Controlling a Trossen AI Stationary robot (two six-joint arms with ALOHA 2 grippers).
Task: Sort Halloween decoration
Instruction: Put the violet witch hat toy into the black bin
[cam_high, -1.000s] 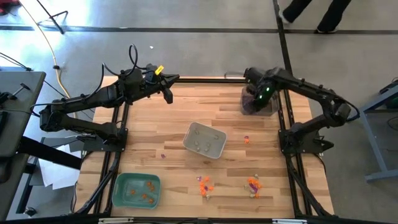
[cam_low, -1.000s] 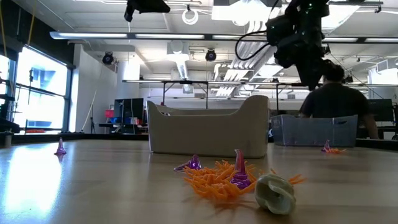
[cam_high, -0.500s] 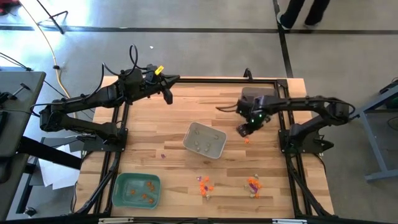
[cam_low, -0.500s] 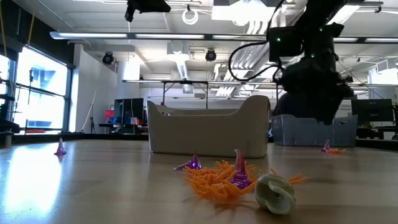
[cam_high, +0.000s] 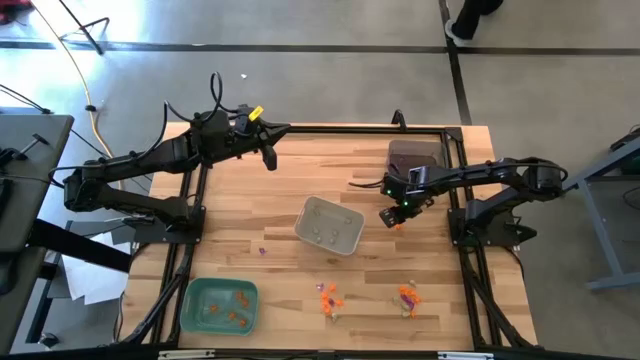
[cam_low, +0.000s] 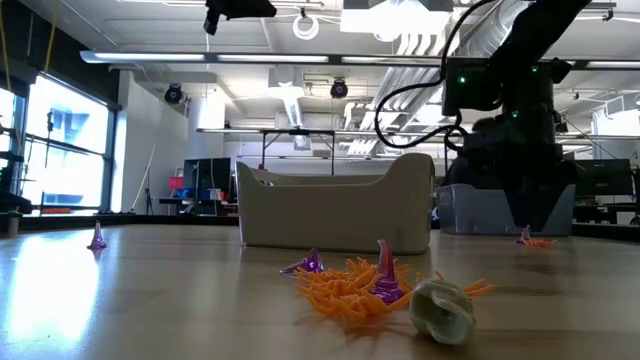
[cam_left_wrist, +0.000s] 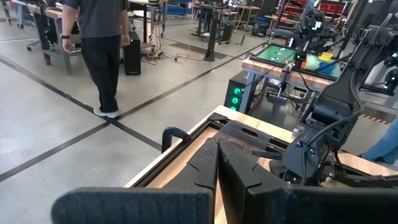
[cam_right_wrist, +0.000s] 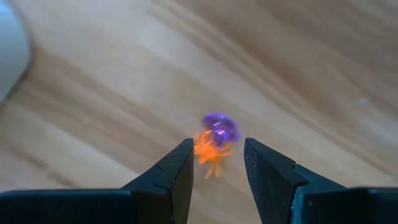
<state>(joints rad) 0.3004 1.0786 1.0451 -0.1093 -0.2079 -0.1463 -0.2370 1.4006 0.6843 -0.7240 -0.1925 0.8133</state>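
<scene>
The Halloween decorations are tiny orange, purple and pale trinkets scattered on the table. One purple-and-orange trinket (cam_right_wrist: 214, 138) lies right of the grey tray (cam_high: 329, 225). My right gripper (cam_right_wrist: 217, 152) hangs open just above this trinket (cam_high: 397, 225), a finger on either side, not touching it. Two more clusters (cam_high: 328, 298) (cam_high: 407, 296) lie near the near edge, and a purple piece (cam_high: 263, 250) lies left of the grey tray. My left gripper (cam_high: 270, 152) is shut and raised over the far left corner.
A green tray (cam_high: 220, 305) with orange pieces sits at the near left. A dark tray (cam_high: 414, 155) sits at the far right. The grey tray holds pale pieces. A metal frame (cam_high: 320, 128) borders the table. A person (cam_left_wrist: 102, 50) walks on the floor beyond.
My right gripper has swung from above the dark tray toward the near edge and has come down over the purple-and-orange trinket right of the grey tray. The trinkets and trays have stayed in place.
</scene>
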